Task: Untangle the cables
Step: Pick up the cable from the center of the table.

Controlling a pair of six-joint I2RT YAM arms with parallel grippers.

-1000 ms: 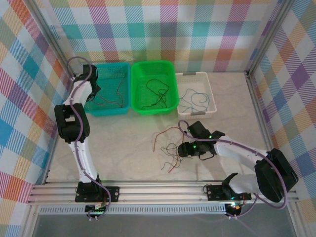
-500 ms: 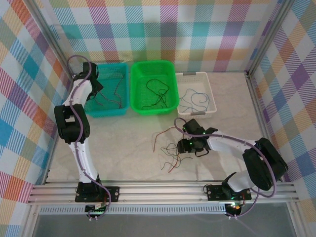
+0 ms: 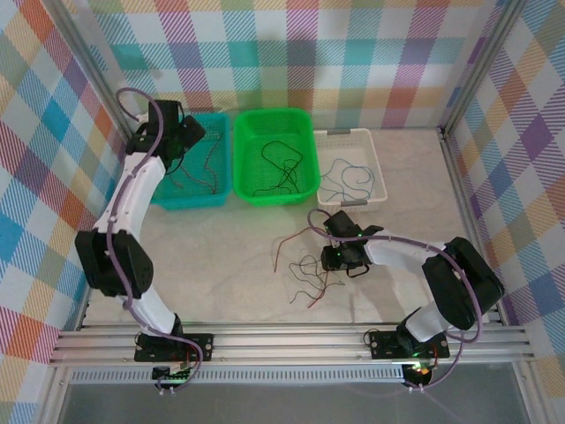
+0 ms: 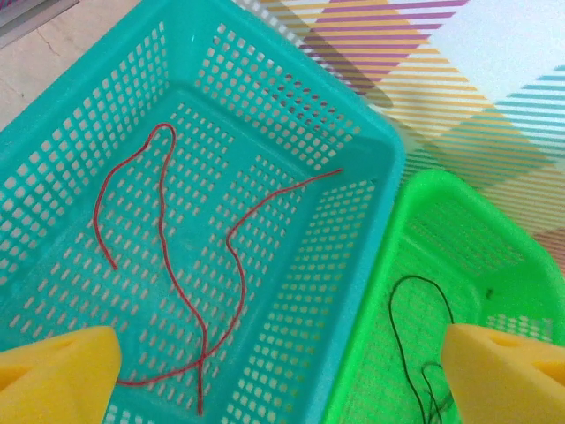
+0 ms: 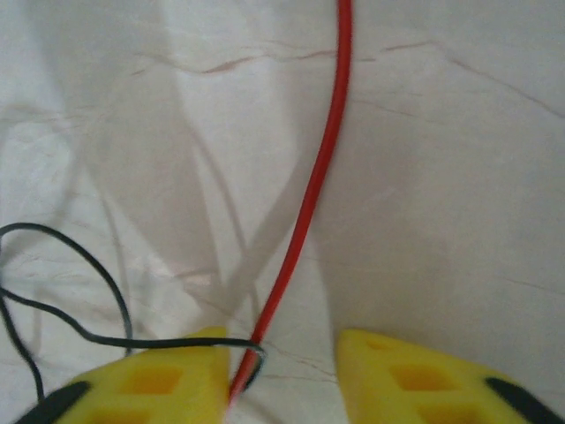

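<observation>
Left gripper [image 4: 278, 375] is hanging wide open over the teal basket [image 4: 265, 97]; right gripper [image 5: 282, 367] is straddling a red cable [image 5: 311, 208] mid-tabletop, jaws slightly apart.

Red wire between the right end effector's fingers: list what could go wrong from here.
1. A black wire crosses the red wire beside one finger of the right end effector, so a grip may catch both.
2. The red wire lies against that finger, off-centre, and might slip out.
3. On the table it seems to join a tangle; pulling may drag the bunch.
</observation>
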